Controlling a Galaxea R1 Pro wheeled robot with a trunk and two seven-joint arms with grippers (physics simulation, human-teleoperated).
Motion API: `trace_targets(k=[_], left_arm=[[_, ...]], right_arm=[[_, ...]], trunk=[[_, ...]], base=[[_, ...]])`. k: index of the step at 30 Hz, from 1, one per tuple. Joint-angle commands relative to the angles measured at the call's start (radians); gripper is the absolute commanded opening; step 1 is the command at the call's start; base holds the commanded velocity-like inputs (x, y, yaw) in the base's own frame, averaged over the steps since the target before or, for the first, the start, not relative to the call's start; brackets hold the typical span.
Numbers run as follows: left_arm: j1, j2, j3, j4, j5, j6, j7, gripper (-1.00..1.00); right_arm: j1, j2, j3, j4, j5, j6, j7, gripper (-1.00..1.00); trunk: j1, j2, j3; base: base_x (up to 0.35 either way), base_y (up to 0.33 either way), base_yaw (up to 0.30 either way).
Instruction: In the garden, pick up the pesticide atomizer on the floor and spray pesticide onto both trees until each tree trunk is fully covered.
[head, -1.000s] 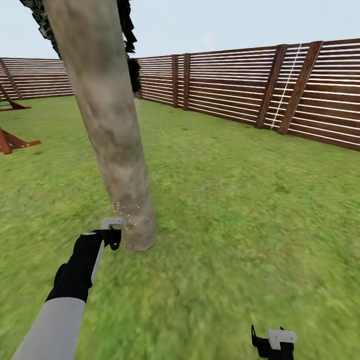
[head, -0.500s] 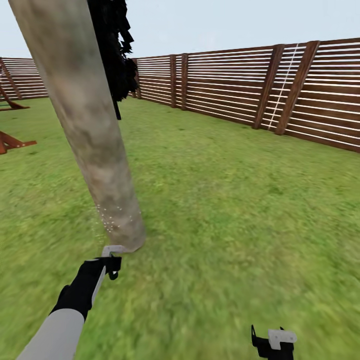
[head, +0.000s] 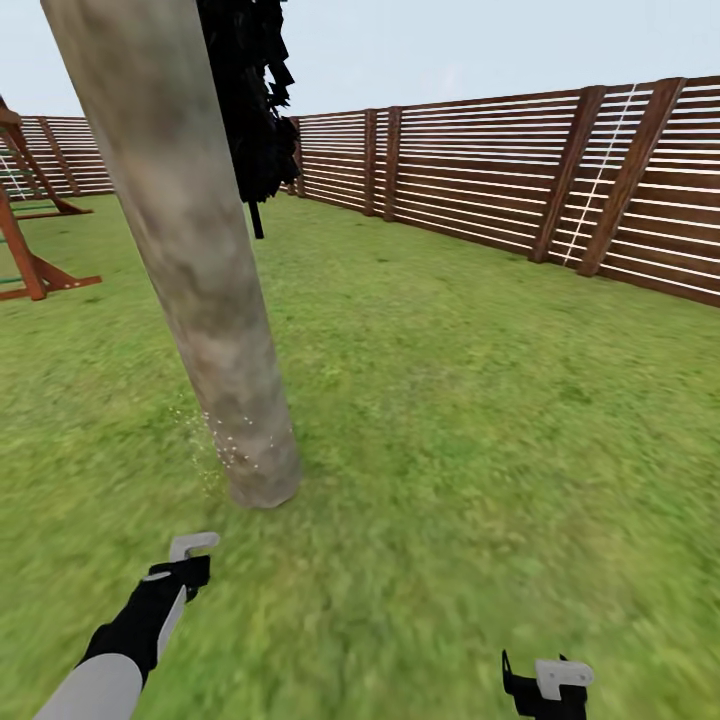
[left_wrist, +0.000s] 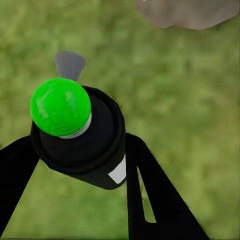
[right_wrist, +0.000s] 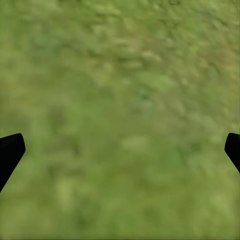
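Observation:
The pesticide atomizer (left_wrist: 95, 150), a dark bottle with a green dot on top and a white label, sits between the black fingers of my left gripper (left_wrist: 82, 167), which is shut on it. In the head view my left gripper (head: 190, 562) hangs low over the grass, a short way in front of the foot of a thick grey-brown mottled tree trunk (head: 200, 270). Tiny white pesticide specks (head: 235, 447) dot the trunk's lowest part and the air beside it. The trunk's base (left_wrist: 190, 12) also shows in the left wrist view. My right gripper (head: 546, 685) is open over bare grass, its fingers (right_wrist: 10, 152) wide apart.
A brown slatted fence (head: 500, 190) runs along the back and right of the lawn. A dark-leaved thin tree (head: 252, 120) stands behind the trunk. A red-brown wooden frame (head: 30, 250) stands at the far left. Open grass (head: 480, 420) lies to the right.
My left gripper with the atomizer has drawn back from the trunk's foot, toward me. The view has panned a little, and the specks now lie on the trunk's lowest part.

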Motion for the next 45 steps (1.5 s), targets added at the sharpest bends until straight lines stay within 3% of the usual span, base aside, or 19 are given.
trace_targets(k=[1,4,10,13,16,22,26,28,32,37,40,42,43,45], left_arm=[[0.000,-0.001,-0.002,0.002,0.000,-0.002,0.007,-1.00],[0.000,-0.001,-0.006,0.005,-0.003,-0.042,0.012,-1.00],[0.000,-0.010,-0.008,0.006,-0.004,-0.051,0.012,-1.00],[0.000,-0.035,-0.009,0.006,-0.007,-0.050,0.012,-1.00],[0.000,-0.043,-0.011,0.006,-0.007,-0.052,0.010,-1.00],[0.001,-0.044,-0.015,0.064,-0.012,-0.175,0.002,-1.00],[0.001,-0.046,-0.104,0.077,-0.010,-0.189,0.002,-1.00],[0.001,-0.046,-0.115,0.078,-0.009,-0.191,0.004,-1.00],[0.001,-0.037,-0.113,0.070,-0.003,-0.189,0.010,-1.00],[0.001,-0.045,-0.116,0.078,-0.005,-0.188,0.016,-1.00],[0.001,-0.066,-0.116,0.078,-0.006,-0.188,0.015,-1.00],[0.001,-0.057,-0.110,0.078,-0.003,-0.186,0.016,-1.00],[0.001,-0.039,-0.092,0.078,0.004,-0.186,0.016,-1.00],[0.001,-0.028,-0.067,0.078,0.008,-0.188,0.016,-1.00]], right_arm=[[0.000,-0.001,0.000,0.000,0.000,0.000,0.000,1.00],[0.000,0.000,0.001,0.000,0.001,0.000,0.001,1.00],[0.000,0.000,0.000,0.000,0.000,0.000,0.002,1.00],[0.000,0.000,0.000,0.000,0.000,0.000,0.002,1.00],[0.000,0.000,0.000,0.000,0.001,0.000,0.002,1.00],[0.000,0.000,0.001,0.001,0.002,0.000,0.002,1.00],[0.000,0.000,0.001,0.002,0.001,0.000,0.002,1.00],[0.000,0.000,0.001,0.002,0.002,0.000,0.002,1.00],[0.000,0.000,0.001,0.002,0.002,0.001,0.001,1.00],[0.000,-0.001,0.000,0.002,0.001,0.000,-0.001,1.00],[0.000,-0.001,0.000,0.002,0.002,0.000,-0.001,1.00],[0.000,-0.001,0.000,0.002,0.001,0.000,0.000,1.00],[0.000,-0.001,0.000,0.002,0.001,0.000,0.000,1.00],[0.000,-0.001,0.000,0.002,0.001,0.000,0.000,1.00]], trunk=[[0.000,0.000,0.000],[0.000,0.000,0.000],[0.000,0.000,0.000],[0.000,0.000,0.000],[0.000,0.000,0.000],[0.000,0.000,0.000],[0.000,0.000,0.000],[0.000,0.000,0.000],[0.000,0.000,0.000],[0.000,0.000,0.000],[0.000,0.000,0.000],[0.000,0.000,0.000],[0.000,0.000,0.000],[0.000,0.000,0.000]], base=[[0.000,0.000,0.000],[0.180,0.000,0.000],[0.320,-0.019,0.010],[0.087,-0.223,0.213],[-0.095,-0.246,0.269],[-0.103,-0.080,0.079],[-0.002,-0.001,0.001],[0.000,0.000,0.000],[0.103,0.000,0.000],[0.302,-0.053,0.000],[0.181,-0.219,0.000],[0.132,-0.189,0.000],[-0.121,-0.049,0.000],[-0.268,-0.038,0.000]])
